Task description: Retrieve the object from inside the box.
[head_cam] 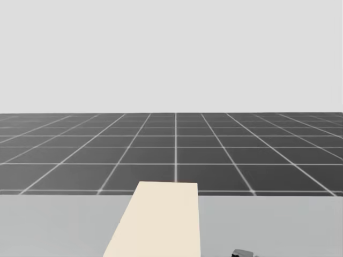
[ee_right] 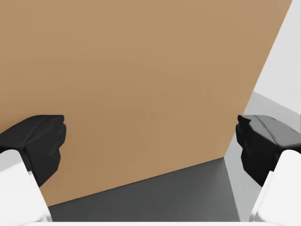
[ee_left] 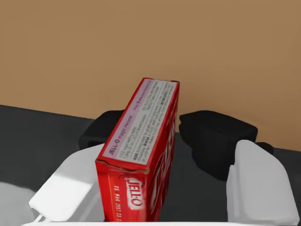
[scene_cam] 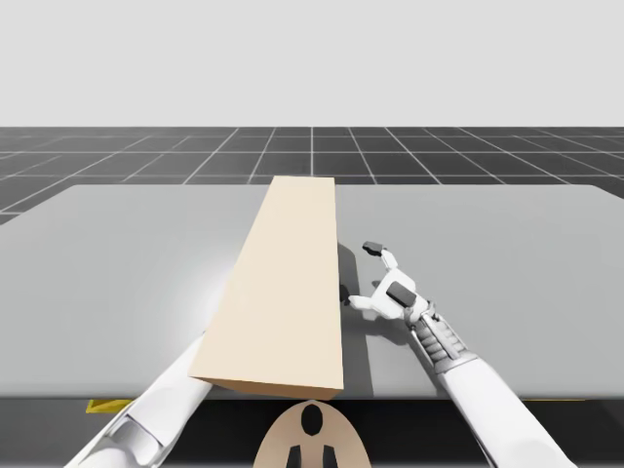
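A long tan box (scene_cam: 283,283) lies lengthwise down the middle of the grey table (scene_cam: 507,244); its far end appears in the head view (head_cam: 161,225). My left arm (scene_cam: 166,400) goes in under the box's near left corner, which hides its hand there. In the left wrist view my left gripper (ee_left: 143,134) is shut on a red rectangular carton (ee_left: 141,141) that stands upright between its fingers, with the tan wall (ee_left: 141,42) just ahead. My right gripper (scene_cam: 357,273) is open beside the box's right side. It faces the tan box (ee_right: 141,84), fingers wide apart (ee_right: 150,136) with nothing between them.
A small yellow patch (scene_cam: 102,404) shows at the table's front left edge. Bare table surface stretches left and right of the box. A dark tiled floor (head_cam: 177,150) lies beyond the far edge.
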